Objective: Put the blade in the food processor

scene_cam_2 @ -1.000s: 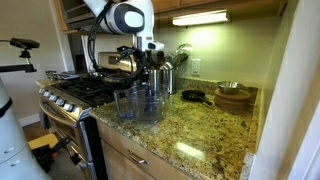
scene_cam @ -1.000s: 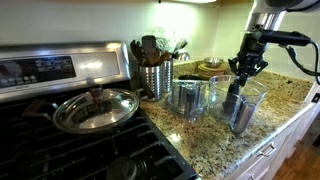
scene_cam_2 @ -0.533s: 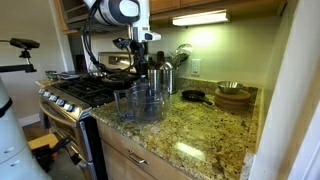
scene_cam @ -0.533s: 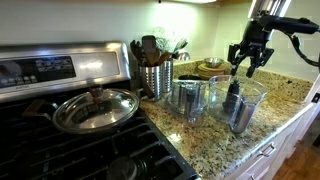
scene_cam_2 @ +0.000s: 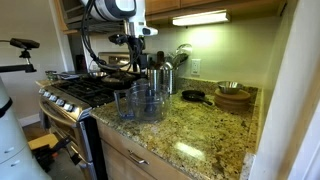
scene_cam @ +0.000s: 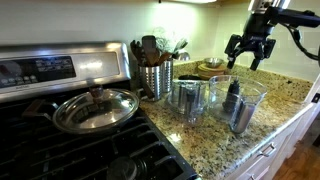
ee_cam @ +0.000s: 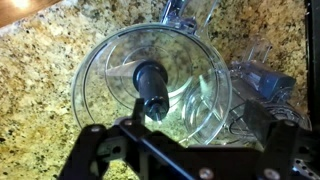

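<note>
The blade point(scene_cam: 232, 103) stands upright inside the food processor point(scene_cam: 256, 95), a wide clear bowl on the granite counter. In the wrist view I look straight down on the bowl point(ee_cam: 100, 60), with the dark blade spindle point(ee_cam: 152, 88) at its centre. My gripper point(scene_cam: 248, 52) hangs well above the bowl, open, with nothing between its fingers. Its two dark fingers point(ee_cam: 88, 145) frame the bottom of the wrist view, spread wide, and the gripper point(ee_cam: 182, 135) is clear of the spindle. From the opposite side, an exterior view shows the gripper point(scene_cam_2: 135, 44) above the bowl point(scene_cam_2: 140, 103).
A clear plastic piece point(scene_cam: 188, 98) stands right beside the bowl. Behind it is a perforated steel utensil holder point(scene_cam: 155, 76) full of utensils. A lidded pan point(scene_cam: 95, 108) sits on the stove. Stacked bowls point(scene_cam_2: 232, 95) and a small dark pan point(scene_cam_2: 192, 96) sit farther along the counter.
My gripper has opened, let go of the blade and risen straight up out of the bowl. The blade stays standing inside the food processor.
</note>
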Action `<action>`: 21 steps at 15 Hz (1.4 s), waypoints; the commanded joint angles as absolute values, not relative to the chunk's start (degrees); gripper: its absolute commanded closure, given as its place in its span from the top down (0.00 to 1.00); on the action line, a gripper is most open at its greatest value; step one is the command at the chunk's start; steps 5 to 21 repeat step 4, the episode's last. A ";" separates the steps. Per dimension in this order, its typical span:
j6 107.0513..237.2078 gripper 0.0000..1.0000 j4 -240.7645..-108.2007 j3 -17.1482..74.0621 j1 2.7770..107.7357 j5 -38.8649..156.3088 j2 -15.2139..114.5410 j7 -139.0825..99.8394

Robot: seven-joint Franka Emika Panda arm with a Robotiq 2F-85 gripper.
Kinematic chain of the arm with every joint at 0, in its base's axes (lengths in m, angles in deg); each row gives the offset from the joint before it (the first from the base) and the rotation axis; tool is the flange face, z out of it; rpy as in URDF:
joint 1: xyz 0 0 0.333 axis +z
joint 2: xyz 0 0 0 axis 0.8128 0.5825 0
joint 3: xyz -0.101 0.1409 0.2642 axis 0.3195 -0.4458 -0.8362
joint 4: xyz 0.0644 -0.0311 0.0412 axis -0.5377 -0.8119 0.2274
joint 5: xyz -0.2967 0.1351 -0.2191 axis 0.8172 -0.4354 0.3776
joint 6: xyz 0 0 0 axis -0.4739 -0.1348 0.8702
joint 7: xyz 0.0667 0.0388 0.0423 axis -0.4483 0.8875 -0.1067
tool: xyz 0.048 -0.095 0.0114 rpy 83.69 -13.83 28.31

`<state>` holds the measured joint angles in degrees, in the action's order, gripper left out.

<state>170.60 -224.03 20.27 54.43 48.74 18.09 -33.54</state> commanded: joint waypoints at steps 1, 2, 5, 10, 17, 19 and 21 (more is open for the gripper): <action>170.49 1.00 -224.05 20.30 54.64 48.80 18.09 -33.13; 170.49 1.00 -224.12 20.22 54.69 48.81 18.09 -32.99; 170.50 1.00 -224.15 20.19 54.70 48.83 18.09 -32.89; 170.50 1.00 -224.15 20.19 54.70 48.83 18.09 -32.89; 170.50 1.00 -224.15 20.19 54.70 48.83 18.09 -32.89; 170.50 1.00 -224.15 20.19 54.70 48.83 18.09 -32.89; 170.50 1.00 -224.15 20.19 54.70 48.83 18.09 -32.89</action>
